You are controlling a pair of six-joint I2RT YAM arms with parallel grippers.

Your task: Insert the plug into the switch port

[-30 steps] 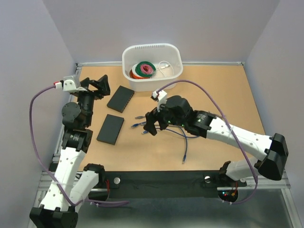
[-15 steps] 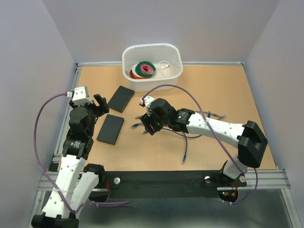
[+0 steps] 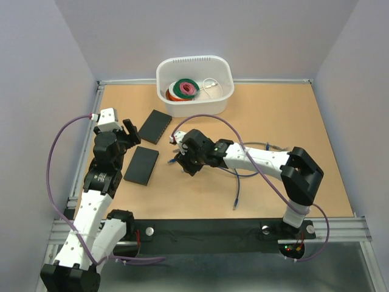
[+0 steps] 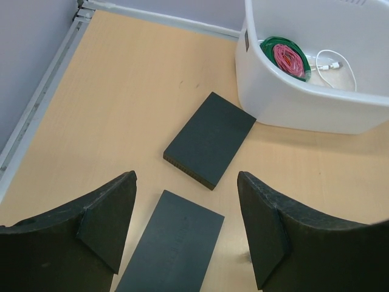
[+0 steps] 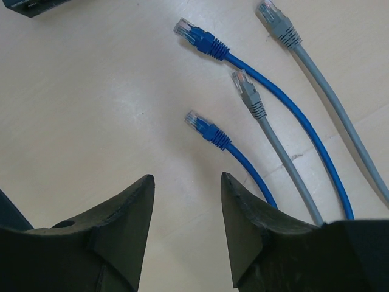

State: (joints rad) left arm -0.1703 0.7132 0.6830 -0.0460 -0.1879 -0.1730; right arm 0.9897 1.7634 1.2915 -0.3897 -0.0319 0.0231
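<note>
You have on the table [image 3: 292,121]: four cable ends fanned out ahead of the right gripper [image 5: 186,182]. Its jaws stand apart with nothing between them, above bare tabletop. The nearest blue plug [image 5: 206,131] lies just beyond the gap, untouched. A second blue plug [image 5: 194,33] lies farther out, one grey plug [image 5: 246,88] between the two blue cables, and another grey plug [image 5: 273,18] at the far right. Your left gripper [image 4: 185,182] also has its jaws apart and empty, raised over two flat black switches. The near switch [image 4: 173,243] lies below the gap, and the far switch [image 4: 209,140] lies just beyond it, beside the white bin [image 4: 292,103]. The bin holds a green-and-red coil [image 4: 285,58] and a white cable [image 4: 331,64]. No plug is in either switch; the far switch's ports line its edge facing the near switch, but you cannot tell from these views where the near switch's ports sit.
</note>
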